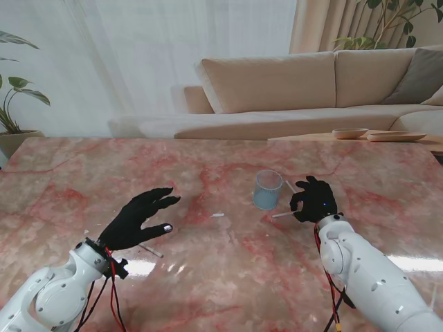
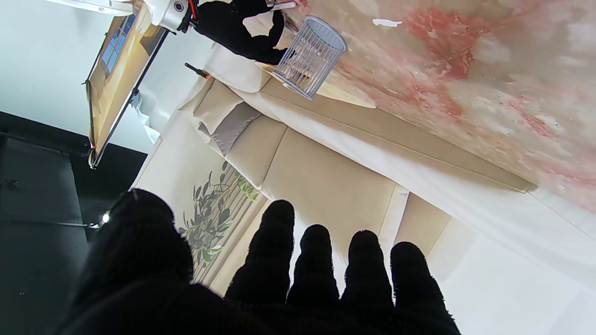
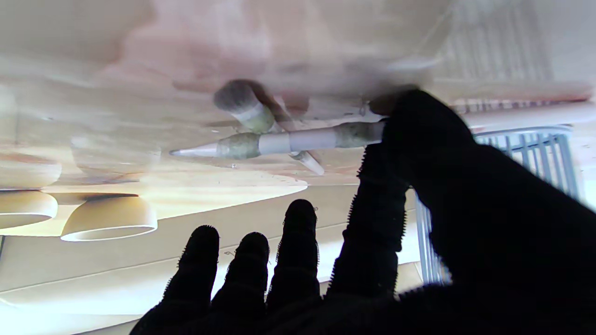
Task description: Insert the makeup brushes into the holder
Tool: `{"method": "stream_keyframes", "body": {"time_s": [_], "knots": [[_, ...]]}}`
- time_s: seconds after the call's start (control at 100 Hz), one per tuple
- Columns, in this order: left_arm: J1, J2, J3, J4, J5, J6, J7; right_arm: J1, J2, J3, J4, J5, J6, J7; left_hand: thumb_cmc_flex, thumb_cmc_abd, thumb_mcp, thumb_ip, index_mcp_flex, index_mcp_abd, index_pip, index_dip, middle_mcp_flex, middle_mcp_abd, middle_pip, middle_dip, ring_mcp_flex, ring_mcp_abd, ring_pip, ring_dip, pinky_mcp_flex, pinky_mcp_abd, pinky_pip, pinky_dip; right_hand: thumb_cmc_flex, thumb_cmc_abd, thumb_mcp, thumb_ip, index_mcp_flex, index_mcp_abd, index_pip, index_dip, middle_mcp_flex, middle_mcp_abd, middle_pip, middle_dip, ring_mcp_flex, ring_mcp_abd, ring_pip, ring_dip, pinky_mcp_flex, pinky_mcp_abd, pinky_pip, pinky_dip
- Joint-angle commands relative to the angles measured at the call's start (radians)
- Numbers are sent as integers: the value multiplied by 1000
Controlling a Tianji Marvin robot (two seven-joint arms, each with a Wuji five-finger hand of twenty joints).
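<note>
My right hand (image 1: pixel 315 200) hovered part open over one white makeup brush (image 3: pixel 284 142), just right of the blue slatted holder (image 1: pixel 267 190) standing upright on the marble table (image 1: pixel 221 277). A second brush (image 3: pixel 247 111) lay on the marble beside it. My left hand (image 1: pixel 138 220) hovered well apart, fingers spread, gripping nothing.

My left hand (image 2: pixel 260 284) is empty, fingers (image 2: pixel 277 251) spread and extended; beyond them the ribbed holder (image 2: pixel 309 58) stands on the marble table (image 2: pixel 489 83).
</note>
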Motion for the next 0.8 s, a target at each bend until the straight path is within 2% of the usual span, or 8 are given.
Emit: {"method": "stream_keyframes", "body": {"time_s": [0.0,0.19,0.21,0.29,0.31,0.62,0.66,0.79], "knots": [[7,1,0,-1,1,4,-1,-27,-8,-18,54,5,7,27,-8,35,-24,-14,-13,-17,-6,7,-9,-23,-14,-13,-30,-54,-24,-13,-1,-23,-40,-6,149,-71,-13,-3,117,28,91,-34,39,-16,7,4,23,-27,32,24,3,3,29,24],[8,1,-2,1,3,1,2,-24,-3,-33,62,3,-7,40,-9,39,-25,-15,-14,-18,-7,8,-9,-24,-15,-14,-30,-54,-24,-13,-1,-22,-40,-5,123,-37,6,-2,135,25,122,3,93,-21,17,13,43,-40,82,36,12,-8,45,30],[8,1,-2,0,3,1,2,-25,-2,-33,61,2,-8,40,-9,39,-25,-15,-13,-19,-7,8,-8,-23,-15,-14,-30,-55,-24,-13,-1,-23,-40,-5,117,-24,8,-1,135,24,100,41,92,-20,19,22,41,-41,94,37,10,-9,49,30],[10,1,-3,0,3,2,2,-36,1,-16,43,-14,-8,39,-10,40,-25,-16,-13,-20,-7,9,-8,-25,-15,-14,-29,-56,-24,-13,-1,-24,-40,-5,100,10,16,3,121,23,97,76,90,-12,19,28,43,-42,99,38,10,-13,50,29],[10,1,-3,0,3,2,1,-40,2,-8,35,-20,-8,39,-10,41,-25,-15,-13,-19,-7,9,-8,-23,-15,-14,-29,-55,-24,-13,-1,-23,-40,-5,97,15,18,3,123,24,71,112,89,-13,20,36,42,-42,102,39,9,-13,52,29],[5,0,1,5,1,-3,6,-152,25,177,-202,-149,-22,135,-6,39,-25,-16,-14,-20,-8,10,-5,-23,-14,-14,-28,-52,-24,-13,-1,-23,-41,-4,75,47,30,5,93,25,57,167,156,6,26,47,79,-22,110,43,15,-14,54,28],[4,-1,1,6,0,-4,8,-164,27,197,-231,-166,-28,141,-6,40,-25,-16,-14,-18,-8,10,-5,-22,-14,-14,-27,-52,-23,-13,-1,-22,-42,-5,74,56,30,2,93,23,33,203,174,11,9,55,93,-20,106,47,18,-14,59,29],[3,-2,3,9,-2,-7,11,-197,32,258,-317,-213,-51,169,-6,40,-25,-16,-14,-18,-8,10,-4,-22,-14,-13,-26,-53,-23,-12,-1,-23,-41,-4,71,67,29,4,86,17,25,228,249,27,-1,54,136,-23,100,45,33,-18,65,29]]}}
